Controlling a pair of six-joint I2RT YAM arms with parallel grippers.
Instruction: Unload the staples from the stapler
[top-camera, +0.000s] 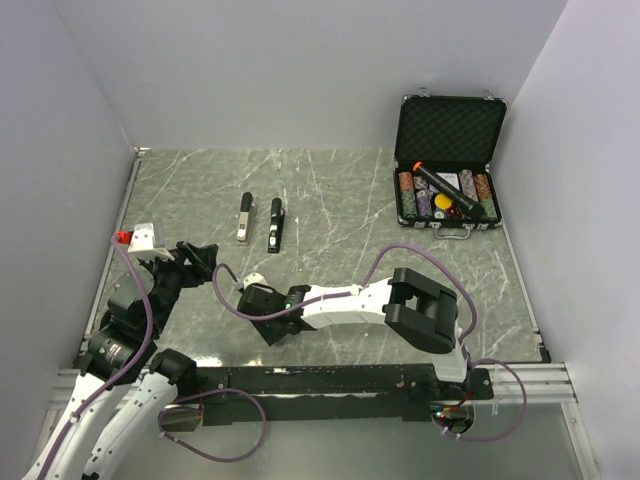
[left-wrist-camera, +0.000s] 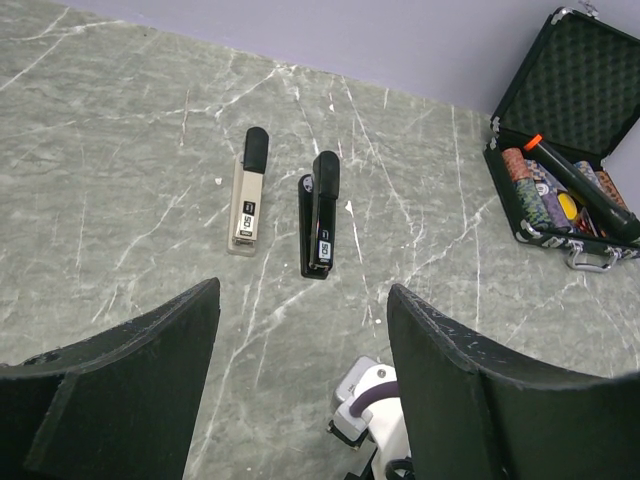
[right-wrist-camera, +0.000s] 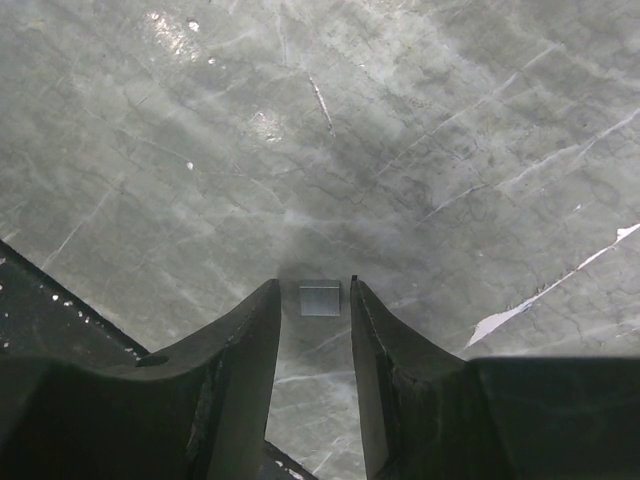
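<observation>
The black stapler (top-camera: 275, 223) lies flat at the middle back of the table, also in the left wrist view (left-wrist-camera: 322, 212). A beige-and-black stapler-like piece (top-camera: 245, 218) lies parallel just left of it (left-wrist-camera: 247, 190). A short silvery strip of staples (right-wrist-camera: 320, 299) lies on the table between the tips of my right gripper (right-wrist-camera: 315, 285). The jaws stand narrowly open with a small gap on each side of the strip. In the top view the right gripper (top-camera: 268, 322) is low at the near left-centre. My left gripper (top-camera: 195, 258) is wide open and empty (left-wrist-camera: 303, 290), well short of the stapler.
An open black case (top-camera: 450, 130) with poker chips stands at the back right, with a black tube with an orange end (top-camera: 455, 192) lying across it. A small red-and-white camera housing is on my left gripper at the left edge. White walls enclose the table.
</observation>
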